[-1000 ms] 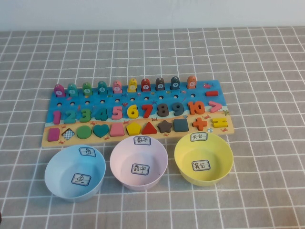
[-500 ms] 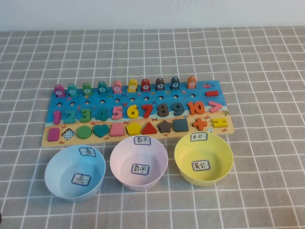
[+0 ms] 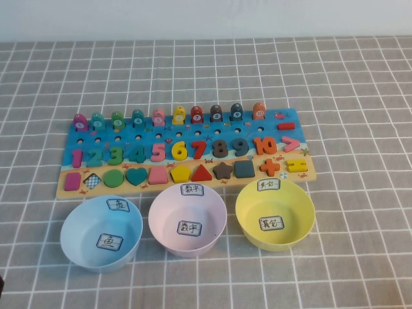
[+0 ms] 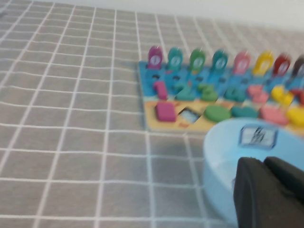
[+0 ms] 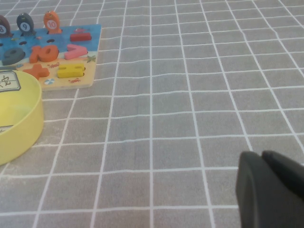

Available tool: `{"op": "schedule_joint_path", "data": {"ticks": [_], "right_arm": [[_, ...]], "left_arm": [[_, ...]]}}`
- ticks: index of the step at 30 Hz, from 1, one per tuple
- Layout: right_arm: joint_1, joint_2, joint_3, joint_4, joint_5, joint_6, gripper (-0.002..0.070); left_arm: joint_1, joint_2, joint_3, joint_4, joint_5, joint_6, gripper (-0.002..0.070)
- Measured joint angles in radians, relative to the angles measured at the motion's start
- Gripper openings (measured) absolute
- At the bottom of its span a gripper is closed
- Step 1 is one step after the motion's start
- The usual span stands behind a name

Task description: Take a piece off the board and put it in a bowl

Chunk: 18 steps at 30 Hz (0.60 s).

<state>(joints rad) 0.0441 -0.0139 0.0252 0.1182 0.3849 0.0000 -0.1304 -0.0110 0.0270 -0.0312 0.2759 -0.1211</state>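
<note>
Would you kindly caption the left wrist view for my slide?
Left gripper beside the light blue bowl, magenta piece seated on the board; right gripper parked elsewhere.

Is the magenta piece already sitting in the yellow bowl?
No: the magenta piece lies at the board's left end, the yellow bowl holds nothing, and the left gripper and right gripper hang short of both.

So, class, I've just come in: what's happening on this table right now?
Nothing is being handled yet. The magenta piece sits in its slot at the left end of the board, and the yellow bowl in front of the board's right end is empty. The left pincer is near the blue bowl; the right pincer is above bare cloth right of the yellow bowl. Neither shows in the high view.
</note>
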Motion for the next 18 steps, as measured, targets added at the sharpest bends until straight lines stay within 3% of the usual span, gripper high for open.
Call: {"op": "schedule_joint_path", "data": {"ticks": [8,18], "right_arm": [[0.000,0.000,0.000,0.000,0.000,0.000,-0.0017],[0.000,0.000,0.000,0.000,0.000,0.000,-0.0017]], "left_arm": [[0.000,0.000,0.000,-0.178,-0.115,-0.156,-0.0005],[0.000,0.000,0.000,-0.183,-0.154,-0.199,-0.0005]]}}
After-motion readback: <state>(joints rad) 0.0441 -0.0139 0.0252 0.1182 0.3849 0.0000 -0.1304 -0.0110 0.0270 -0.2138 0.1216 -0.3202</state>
